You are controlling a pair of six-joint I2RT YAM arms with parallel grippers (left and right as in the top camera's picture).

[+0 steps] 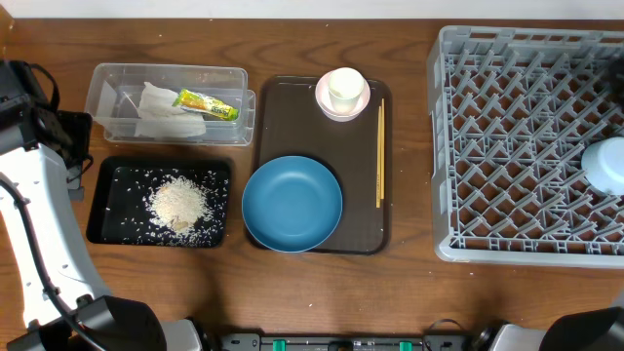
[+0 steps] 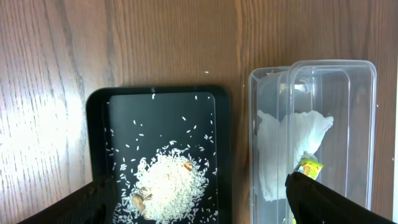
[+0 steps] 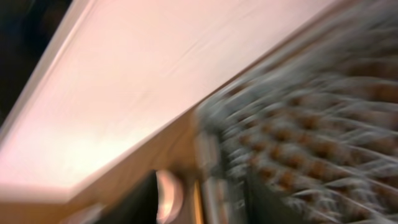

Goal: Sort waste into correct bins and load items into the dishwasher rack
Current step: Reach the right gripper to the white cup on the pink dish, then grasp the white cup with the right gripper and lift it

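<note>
The clear container holds the crumpled napkin and the yellow-green wrapper. The black tray holds the rice crumbs. The teal-blue plate, the chopsticks and the pink bowl with the white cup in it sit on the brown tray. The light-blue bowl rests in the grey rack. My left gripper is open and empty above the rice and the clear container. My right gripper is blurred, its fingers apart, by the rack.
The brown serving tray lies in the middle between the bins and the rack. My white left arm runs along the table's left side. Bare wood lies along the front edge.
</note>
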